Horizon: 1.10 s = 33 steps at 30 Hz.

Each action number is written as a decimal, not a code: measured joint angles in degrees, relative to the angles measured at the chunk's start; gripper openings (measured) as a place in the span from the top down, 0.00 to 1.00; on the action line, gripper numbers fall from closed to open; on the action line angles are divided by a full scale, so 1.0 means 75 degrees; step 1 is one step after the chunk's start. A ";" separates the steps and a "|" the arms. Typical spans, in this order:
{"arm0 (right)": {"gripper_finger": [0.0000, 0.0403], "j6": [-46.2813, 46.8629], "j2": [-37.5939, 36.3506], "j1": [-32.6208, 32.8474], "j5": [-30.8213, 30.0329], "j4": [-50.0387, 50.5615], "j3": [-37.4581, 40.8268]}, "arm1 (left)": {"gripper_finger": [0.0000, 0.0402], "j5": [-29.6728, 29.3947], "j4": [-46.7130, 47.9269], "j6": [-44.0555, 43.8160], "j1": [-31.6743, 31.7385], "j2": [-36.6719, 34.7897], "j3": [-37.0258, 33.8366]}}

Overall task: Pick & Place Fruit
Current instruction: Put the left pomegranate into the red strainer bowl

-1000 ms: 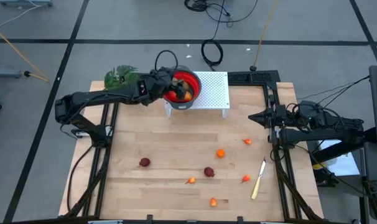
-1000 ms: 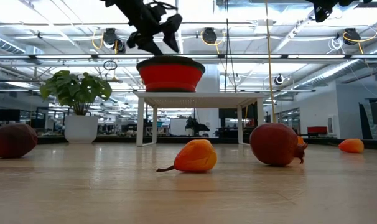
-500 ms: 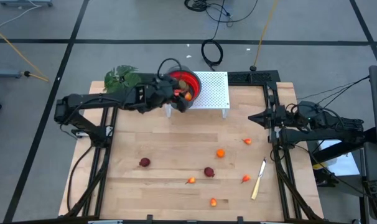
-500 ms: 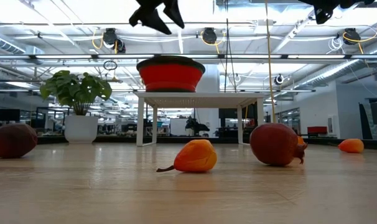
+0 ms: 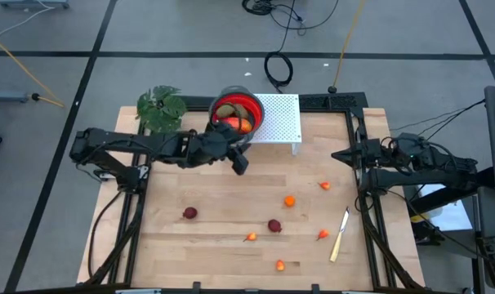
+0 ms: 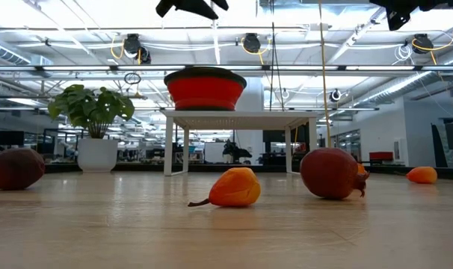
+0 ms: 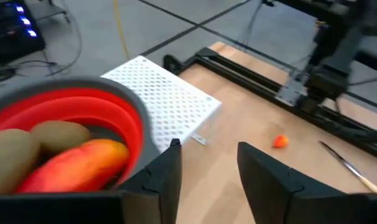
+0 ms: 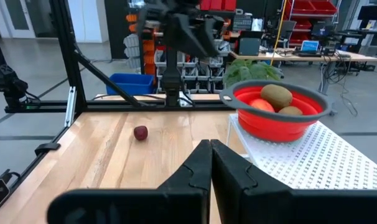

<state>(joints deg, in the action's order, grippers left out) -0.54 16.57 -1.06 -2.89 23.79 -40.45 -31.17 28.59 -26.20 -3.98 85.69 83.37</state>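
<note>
- Farthest from the red collapsible bowl with the grey rim (image 5: 236,113), by the near edge of the pale wooden table (image 5: 190,253), lies a small orange fruit (image 5: 280,265).
- A little closer to the bowl lie an orange stemmed fruit (image 5: 250,237), a dark red round fruit (image 5: 274,225), a second dark red round fruit (image 5: 189,213) and a small red-orange piece (image 5: 322,235); just beside that piece lies a pale-handled knife (image 5: 340,234).
- Closer again lie a round orange fruit (image 5: 289,201) and a small orange bit (image 5: 325,185).
- The left gripper (image 5: 240,162) hangs in the air just in front of the bowl, fingers spread with a clear gap and nothing between them.
- The bowl stands on a white perforated stand (image 5: 278,118) and holds olive-brown oval fruits (image 7: 59,134) and a longer red-orange fruit (image 7: 73,165).
- A leafy green plant (image 5: 160,104) stands beside the bowl.
- The right gripper (image 5: 338,153) waits at the table's right edge, well apart from the bowl, fingers pressed together, empty.
</note>
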 joint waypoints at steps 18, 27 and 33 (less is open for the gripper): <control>1.00 -0.0014 -0.0593 0.0000 0.0026 -0.0834 0.1380 | 0.76 0.1444 0.2066 -0.3784 -0.1246 0.0000 0.0000; 1.00 0.0041 -0.1442 0.0000 0.0425 -0.0679 0.1742 | 0.73 0.1634 0.4036 -0.6369 -0.1810 0.0000 -0.0003; 1.00 0.0296 -0.2028 0.0000 0.0428 -0.0200 0.1747 | 0.65 0.1626 0.4833 -0.7152 -0.2047 0.0047 -0.0030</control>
<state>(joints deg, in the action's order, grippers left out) 1.68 1.35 -1.06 0.32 22.29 -27.35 -18.98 64.84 -79.84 -19.33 86.04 83.15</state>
